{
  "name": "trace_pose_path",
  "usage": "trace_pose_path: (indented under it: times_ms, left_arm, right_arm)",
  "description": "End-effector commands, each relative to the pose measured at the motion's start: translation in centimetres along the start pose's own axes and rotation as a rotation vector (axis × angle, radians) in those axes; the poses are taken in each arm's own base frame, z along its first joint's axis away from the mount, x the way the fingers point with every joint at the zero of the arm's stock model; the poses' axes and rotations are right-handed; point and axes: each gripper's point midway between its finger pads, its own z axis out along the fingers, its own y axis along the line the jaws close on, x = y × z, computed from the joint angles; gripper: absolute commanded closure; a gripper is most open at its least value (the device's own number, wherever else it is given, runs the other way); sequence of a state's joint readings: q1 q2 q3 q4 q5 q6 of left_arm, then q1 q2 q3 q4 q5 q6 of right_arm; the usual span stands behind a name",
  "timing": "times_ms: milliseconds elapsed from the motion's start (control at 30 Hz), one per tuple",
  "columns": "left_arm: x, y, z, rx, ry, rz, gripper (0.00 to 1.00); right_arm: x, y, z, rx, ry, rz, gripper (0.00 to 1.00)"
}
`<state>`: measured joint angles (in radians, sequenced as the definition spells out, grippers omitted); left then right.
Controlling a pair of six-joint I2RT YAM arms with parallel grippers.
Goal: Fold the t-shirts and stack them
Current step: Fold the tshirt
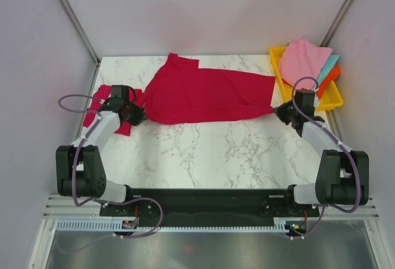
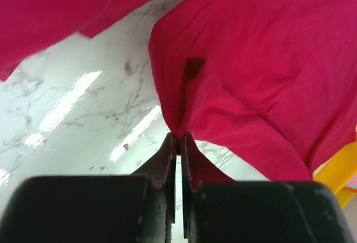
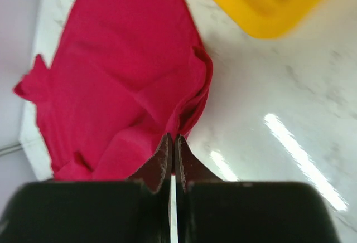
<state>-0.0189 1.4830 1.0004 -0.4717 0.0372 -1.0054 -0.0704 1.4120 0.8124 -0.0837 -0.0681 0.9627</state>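
A crimson t-shirt is stretched across the back of the marble table between my two grippers. My left gripper is shut on its left end; in the left wrist view the cloth bunches into the closed tips. My right gripper is shut on the right end, where the folded edge runs into the pinched tips. A second red t-shirt lies folded at the table's left edge, partly under my left arm, and shows in the left wrist view.
A yellow tray stands at the back right corner holding pink, teal and orange cloths. Its edge shows in the right wrist view and in the left wrist view. Bare marble lies in front of the shirt.
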Motion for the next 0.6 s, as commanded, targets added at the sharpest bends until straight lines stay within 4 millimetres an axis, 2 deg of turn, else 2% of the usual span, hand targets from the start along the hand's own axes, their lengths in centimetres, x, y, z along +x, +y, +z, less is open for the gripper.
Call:
trace_pose_path:
  times_ms: [0, 33, 67, 100, 167, 200, 233, 300, 333, 367, 400, 433, 467, 533, 567]
  left_arm:
    - [-0.6, -1.1, -3.0, 0.167, -0.107, -0.016, 0.98]
    - [-0.2, -0.2, -3.0, 0.157, -0.111, -0.015, 0.98]
    - [0.0, 0.8, -3.0, 0.139, -0.123, -0.013, 0.98]
    - [1.0, 2.4, -2.8, 0.117, -0.112, -0.007, 0.98]
    - [0.8, 3.4, -3.9, 0.131, -0.165, 0.006, 0.98]
    - [1.3, 4.8, -3.8, 0.109, -0.171, 0.009, 0.98]
    - [1.2, 4.9, -4.7, 0.130, -0.196, 0.037, 0.98]
    - [1.2, 6.8, -5.1, 0.081, -0.230, 0.047, 0.98]
    - [1.4, 7.7, -5.4, 0.060, -0.237, 0.050, 0.98]
    - [1.1, 7.9, -6.2, 0.076, -0.273, 0.045, 0.98]
    - [1.7, 8.8, -6.1, 0.068, -0.271, 0.044, 0.98]
    - [1.9, 9.2, -6.4, 0.071, -0.275, 0.042, 0.98]
    - [1.9, 9.1, -7.1, 0.104, -0.295, 0.035, 0.98]
    - [2.6, 10.1, -6.9, 0.100, -0.290, 0.025, 0.98]
    - [2.6, 10.2, -7.0, 0.104, -0.295, 0.023, 0.98]
  right_arm:
    - [-0.5, -2.5, -1.5, 0.011, -0.109, -0.056, 1.00]
    - [0.0, -3.5, -1.7, 0.028, -0.109, -0.061, 1.00]
    - [1.1, -5.3, -1.8, 0.060, -0.094, -0.070, 1.00]
    - [1.1, -5.5, -2.4, 0.054, -0.108, -0.072, 1.00]
    - [2.2, -7.8, -2.9, 0.099, -0.105, -0.071, 1.00]
    - [1.8, -8.3, -3.8, 0.115, -0.147, -0.064, 0.97]
    - [2.9, -10.1, -4.1, 0.151, -0.134, -0.059, 0.96]
    - [2.7, -10.4, -5.2, 0.139, -0.170, -0.058, 0.91]
    - [3.3, -11.7, -5.5, 0.167, -0.167, -0.060, 0.89]
    - [3.3, -11.8, -5.9, 0.164, -0.176, -0.060, 0.88]
    - [3.0, -11.6, -6.4, 0.147, -0.196, -0.057, 0.86]
    - [3.4, -12.4, -6.7, 0.172, -0.195, -0.056, 0.86]
    - [3.1, -12.3, -7.3, 0.163, -0.215, -0.048, 0.86]
    - [3.3, -13.0, -7.8, 0.177, -0.226, -0.037, 0.85]
    - [3.3, -13.1, -8.0, 0.173, -0.236, -0.034, 0.80]
